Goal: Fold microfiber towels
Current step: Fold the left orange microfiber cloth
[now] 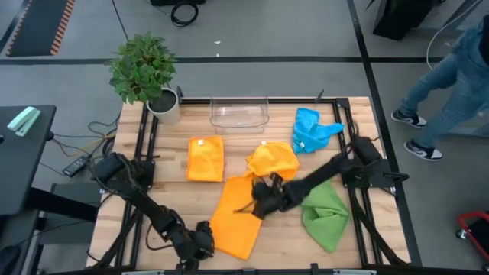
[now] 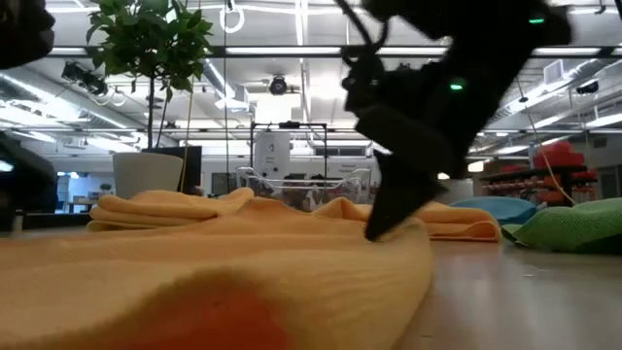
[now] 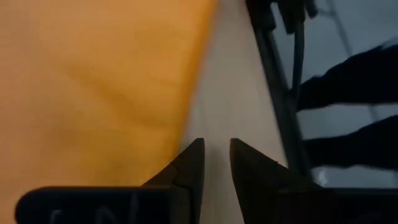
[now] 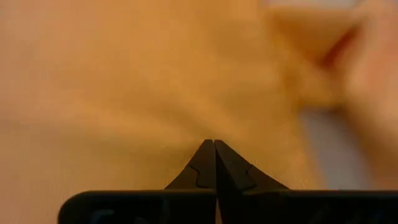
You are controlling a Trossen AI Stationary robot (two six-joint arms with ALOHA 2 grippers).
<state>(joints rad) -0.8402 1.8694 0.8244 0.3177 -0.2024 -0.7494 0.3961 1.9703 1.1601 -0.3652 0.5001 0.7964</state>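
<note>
An orange towel (image 1: 237,218) lies spread on the table's middle, reaching toward the near edge. My right gripper (image 1: 256,202) is shut and has its tips down on the towel's far part (image 4: 214,124). My left gripper (image 1: 200,241) is at the towel's near left edge. In the left wrist view it is open (image 3: 216,146) by a narrow gap over bare wood, and the towel's edge (image 3: 186,118) runs just beside one finger. A folded orange towel (image 1: 205,158), a yellow-orange towel (image 1: 273,160), a blue towel (image 1: 313,130) and a green towel (image 1: 325,214) lie around them. My right gripper comes at the orange towel slanting down from the table's right. Its shut fingertips (image 2: 374,231) meet the cloth's top surface (image 4: 214,134). Whether any cloth is pinched between them, I cannot tell. The towel lies on the table.
A clear plastic bin (image 1: 239,113) stands at the far edge with a potted plant (image 1: 145,72) at the far left corner. Black frame rails (image 1: 145,153) run along both sides of the table. A person (image 1: 451,76) stands beyond the far right corner.
</note>
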